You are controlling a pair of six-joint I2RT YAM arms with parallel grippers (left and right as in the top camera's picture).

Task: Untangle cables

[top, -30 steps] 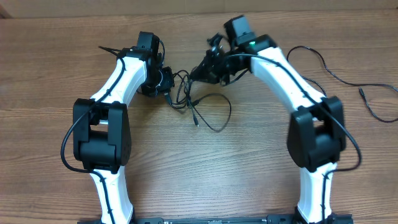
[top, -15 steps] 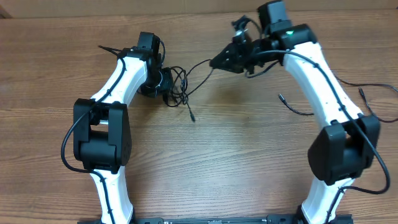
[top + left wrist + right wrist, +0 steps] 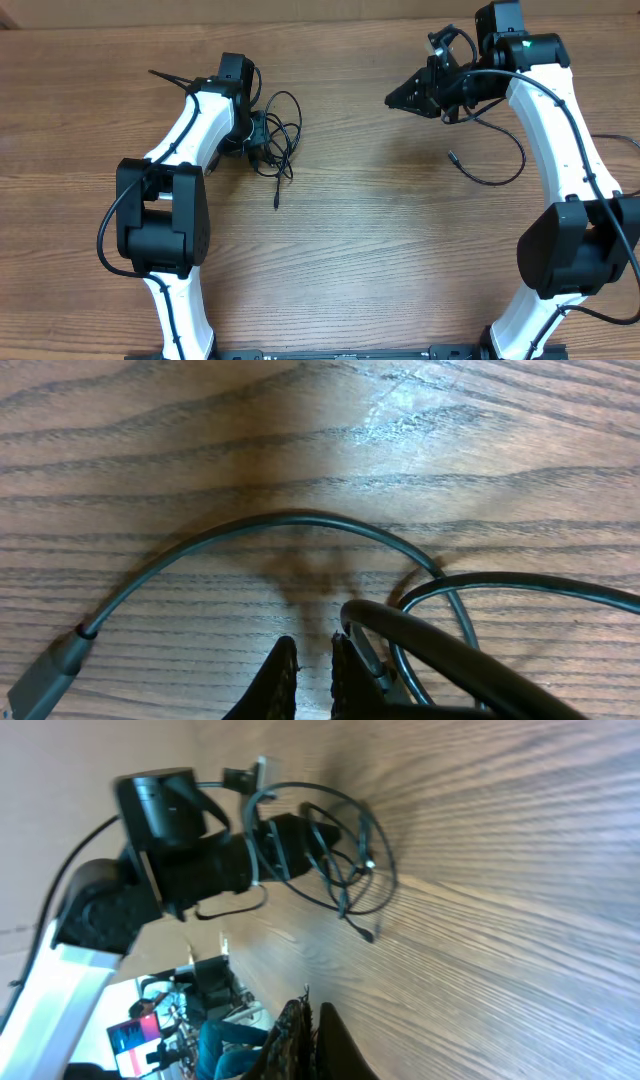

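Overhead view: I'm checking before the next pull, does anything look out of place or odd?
Nothing damaged. One oddity: the right end effector hangs shut with no cable visibly in it, while the tangled bundle sits at the left end effector and one loose cable lies apart, right.

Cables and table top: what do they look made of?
The cables look like thin black cord in rubber or plastic sheathing, matte with a faint sheen; they bend into soft loops. One plug is grey, probably moulded plastic. The table shows brown grain lines and a glare patch, so it is wood or wood-look laminate; the pictures cannot tell which.
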